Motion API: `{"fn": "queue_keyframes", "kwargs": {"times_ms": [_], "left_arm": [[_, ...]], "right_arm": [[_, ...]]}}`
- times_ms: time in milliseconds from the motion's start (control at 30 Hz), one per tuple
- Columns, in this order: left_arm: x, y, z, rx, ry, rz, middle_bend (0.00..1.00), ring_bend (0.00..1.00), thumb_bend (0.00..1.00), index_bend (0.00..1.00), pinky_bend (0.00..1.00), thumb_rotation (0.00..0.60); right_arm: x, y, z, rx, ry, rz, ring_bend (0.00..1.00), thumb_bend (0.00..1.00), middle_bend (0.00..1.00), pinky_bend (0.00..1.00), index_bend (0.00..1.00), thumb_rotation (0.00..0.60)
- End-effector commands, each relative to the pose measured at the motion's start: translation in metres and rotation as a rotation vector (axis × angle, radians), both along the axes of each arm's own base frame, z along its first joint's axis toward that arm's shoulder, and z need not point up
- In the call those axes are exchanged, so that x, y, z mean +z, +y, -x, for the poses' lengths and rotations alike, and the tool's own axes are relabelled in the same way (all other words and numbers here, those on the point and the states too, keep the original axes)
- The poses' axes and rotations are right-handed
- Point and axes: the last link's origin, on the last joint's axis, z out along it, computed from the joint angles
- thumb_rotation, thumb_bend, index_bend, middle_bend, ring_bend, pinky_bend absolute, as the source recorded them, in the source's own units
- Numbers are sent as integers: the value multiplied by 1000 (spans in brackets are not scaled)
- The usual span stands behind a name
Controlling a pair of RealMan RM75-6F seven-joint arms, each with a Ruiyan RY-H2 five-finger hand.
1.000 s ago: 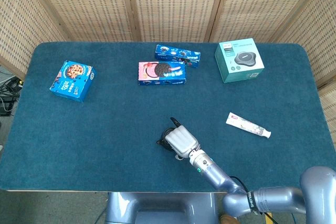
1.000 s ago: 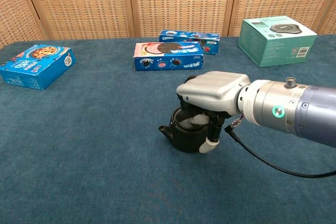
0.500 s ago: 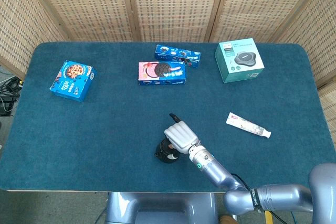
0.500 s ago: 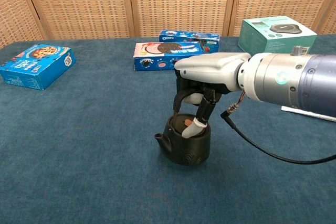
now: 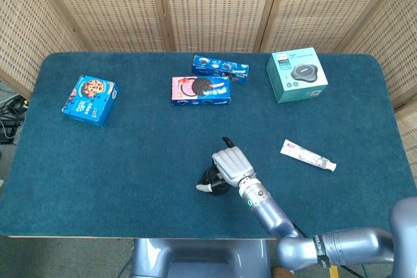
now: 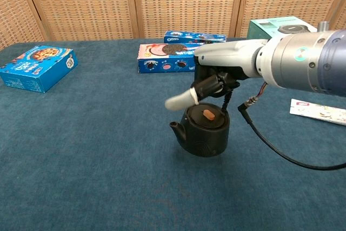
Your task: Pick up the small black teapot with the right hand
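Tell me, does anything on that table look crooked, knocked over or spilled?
Nothing looks spilled or knocked over. The small black teapot is upright with its lid on, hanging by its thin handle from the right hand. The toothpaste tube and the blue cookie box lie at a slant, nothing more.

Even, bright, diffuse light is falling from above in both views; no hard shadows are showing. The small black teapot is casting only a faint soft shadow on the dark blue felt-covered table. The silver-grey robot right hand is catching mild sheen on its shell, no blown glare. The woven wicker screen panels are looking slightly washed. Head view is sharp overall, with straight lines bowing a little at edges. Chest view is staying crisp, the near forearm slightly soft.
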Motion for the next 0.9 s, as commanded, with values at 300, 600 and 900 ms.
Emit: {"fn": "queue_keyframes", "kwargs": {"times_ms": [300,600,900], "left_arm": [[-1,0,-1,-2,3,0,0,0,0,0,0,600],[0,0,-1,-2,0,-3,0,0,0,0,0,600],[0,0,-1,-3,1,-4,0,0,0,0,0,600]], "right_arm": [[3,0,-9,-28,-81,48,946,0,1000,0,1000,102],[1,0,-11,-50,-38,44,958,580,1000,0,1000,361],[1,0,-11,-55,-39,51,958,675,1000,0,1000,412]]}}
